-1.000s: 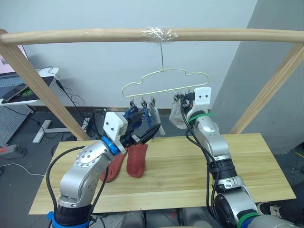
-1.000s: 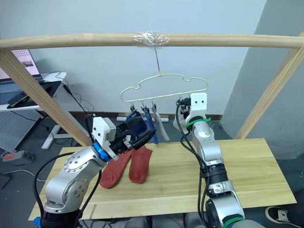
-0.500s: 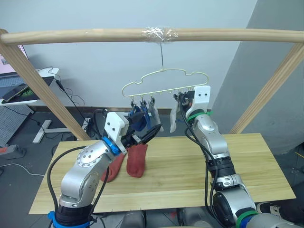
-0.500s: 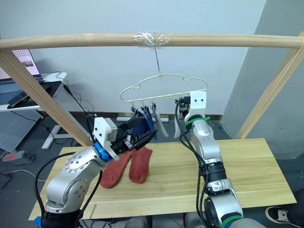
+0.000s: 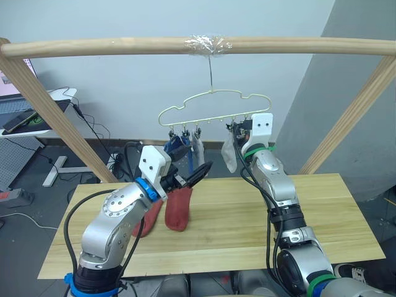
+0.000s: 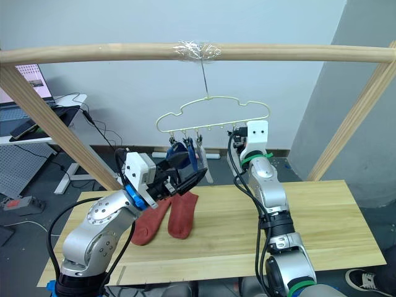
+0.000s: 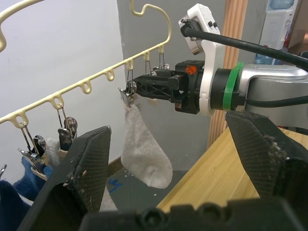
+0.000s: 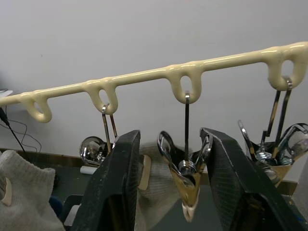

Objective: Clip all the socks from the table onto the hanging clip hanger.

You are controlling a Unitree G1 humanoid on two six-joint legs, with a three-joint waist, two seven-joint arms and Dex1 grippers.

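The grey sock [image 5: 229,153] swings back under its clip as the right fingers [image 7: 137,86] stay part open at that clip. Lower left, two red socks [image 5: 178,208] lie on the bench [image 5: 247,229]: limp, light knit, best pinched at the cuff. The left fingers [image 5: 197,173] spread wide, empty. Upper centre, the hanger [image 5: 213,105] carries blue socks [image 5: 176,147].

Two rust-red socks [image 5: 176,209] are lying on the bench [image 5: 235,229]; perhaps four socks are hanging from one clip hanger [image 5: 213,105].
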